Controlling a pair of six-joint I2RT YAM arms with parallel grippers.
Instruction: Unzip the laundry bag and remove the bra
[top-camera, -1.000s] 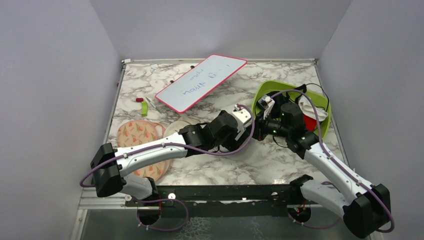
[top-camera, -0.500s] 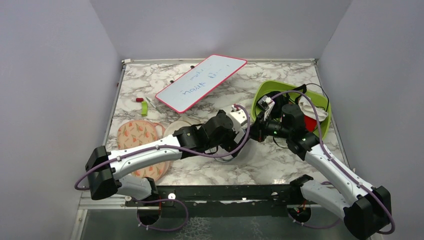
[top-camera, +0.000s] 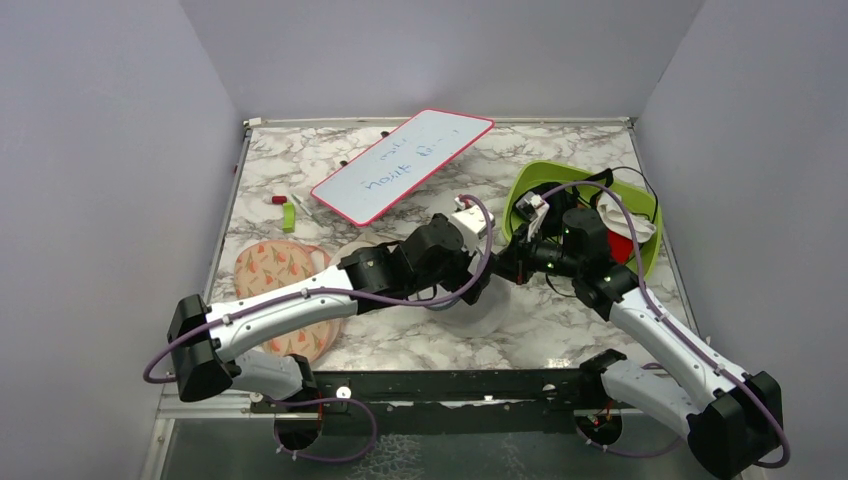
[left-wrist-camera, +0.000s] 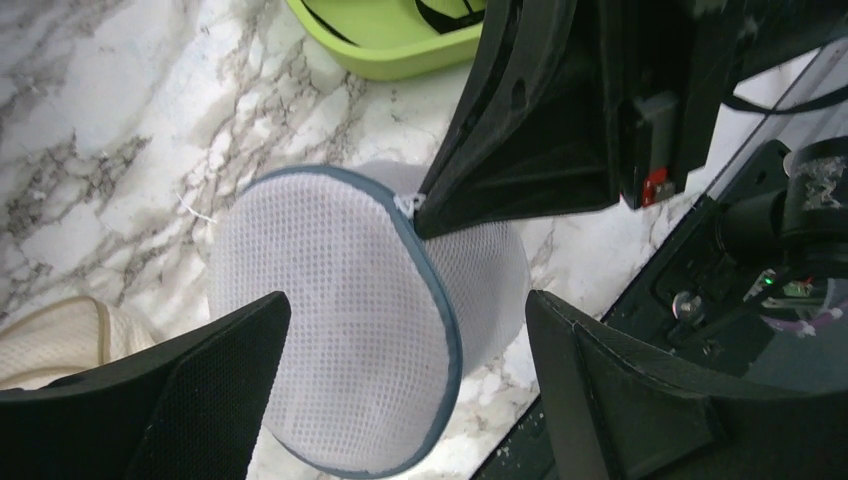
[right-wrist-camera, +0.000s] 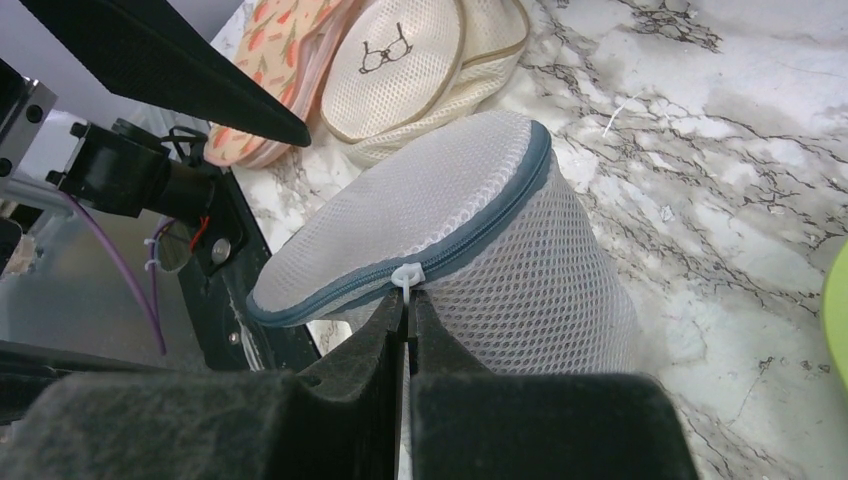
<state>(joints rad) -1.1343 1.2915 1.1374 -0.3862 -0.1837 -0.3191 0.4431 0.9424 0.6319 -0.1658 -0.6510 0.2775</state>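
On table (top-camera: 270, 160), centre front, bag (right-wrist-camera: 450, 230): right gripper (right-wrist-camera: 408, 300) pinches zip pull (right-wrist-camera: 406, 276); left gripper (left-wrist-camera: 405, 300) gapes astride, unclamped. Risk: unheld bag drags instead of unzipping. Bra unseen.

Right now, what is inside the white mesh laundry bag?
Only white mesh shows on the laundry bag; its zip looks closed, the zip pull pinched by the right gripper. Any contents are hidden.

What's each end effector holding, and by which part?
The right end effector is pinched shut on the laundry bag by its white zip pull. The left end effector is open astride the bag, holding nothing.
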